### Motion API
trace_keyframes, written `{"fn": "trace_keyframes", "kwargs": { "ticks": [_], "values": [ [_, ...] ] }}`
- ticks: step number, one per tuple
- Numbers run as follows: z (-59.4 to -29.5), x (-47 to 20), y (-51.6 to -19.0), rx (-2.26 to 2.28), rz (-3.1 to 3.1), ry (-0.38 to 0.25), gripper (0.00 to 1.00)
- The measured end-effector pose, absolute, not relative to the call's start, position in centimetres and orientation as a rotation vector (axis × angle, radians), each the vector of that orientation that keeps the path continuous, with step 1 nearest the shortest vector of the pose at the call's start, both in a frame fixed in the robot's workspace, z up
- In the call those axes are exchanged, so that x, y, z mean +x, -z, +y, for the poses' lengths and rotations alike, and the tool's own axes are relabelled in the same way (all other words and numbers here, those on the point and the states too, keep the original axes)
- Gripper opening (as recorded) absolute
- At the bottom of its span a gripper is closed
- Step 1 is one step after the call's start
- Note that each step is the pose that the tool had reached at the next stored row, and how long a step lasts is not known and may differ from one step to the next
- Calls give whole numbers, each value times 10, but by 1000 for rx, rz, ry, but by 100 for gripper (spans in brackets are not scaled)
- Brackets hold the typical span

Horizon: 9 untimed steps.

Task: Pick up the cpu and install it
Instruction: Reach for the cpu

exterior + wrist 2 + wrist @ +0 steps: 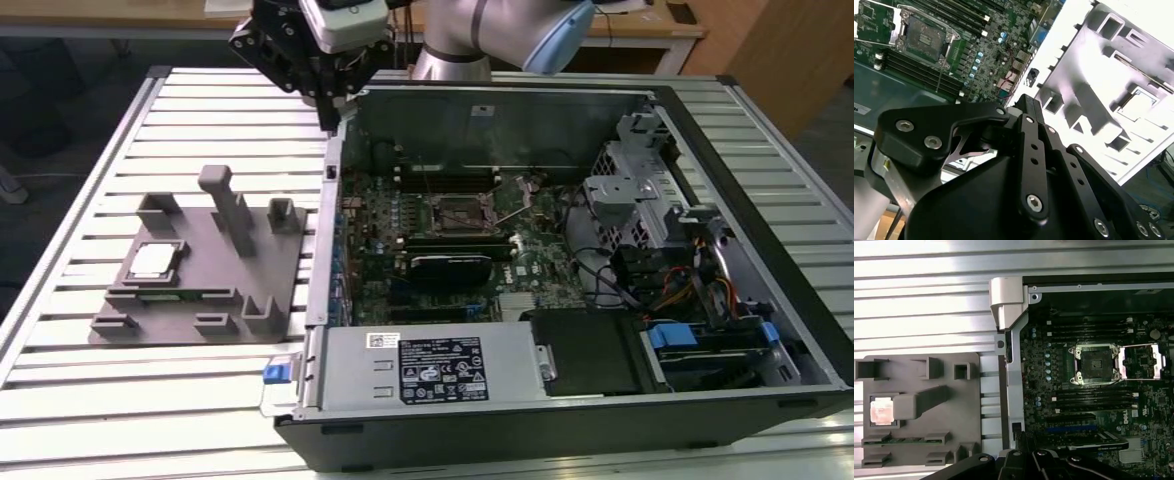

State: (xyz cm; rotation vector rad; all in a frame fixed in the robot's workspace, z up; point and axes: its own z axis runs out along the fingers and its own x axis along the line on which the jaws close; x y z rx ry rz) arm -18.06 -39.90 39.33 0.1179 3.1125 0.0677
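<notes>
Pick step, not yet begun: the cpu (151,260) lies in its pocket on the grey tray (274,285), at the exterior view's left of the open computer case (561,430). My gripper (327,115) hovers over the case's rim, well apart from the cpu. I see nothing carried; the gripper is closed. The pick calls for centring squarely above the cpu

cpu (152,261) on fixture (220,272) | fixture exterior view's left of case (534,432) | both on table (120,425)
</notes>
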Motion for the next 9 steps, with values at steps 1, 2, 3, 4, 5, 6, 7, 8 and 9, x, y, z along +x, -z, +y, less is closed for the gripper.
{"fn": "trace_keyframes", "kwargs": {
  "ticks": [1, 2, 3, 4, 5, 6, 7, 8, 9],
  "values": [
    [-399, -182, -393, 118, 3112, -68, 11],
    [-399, -183, -393, 118, 3112, -68, 11],
    [-399, -184, -393, 118, 3112, -68, 11],
    [-399, -184, -393, 118, 3112, -68, 11],
    [-399, -186, -393, 118, 3112, -68, 11],
    [-399, -187, -393, 118, 3112, -68, 11],
    [-399, -188, -393, 118, 3113, -68, 11],
    [-399, -189, -393, 118, 3112, -68, 11],
    [-399, -190, -393, 118, 3112, -68, 11]
  ]
}}
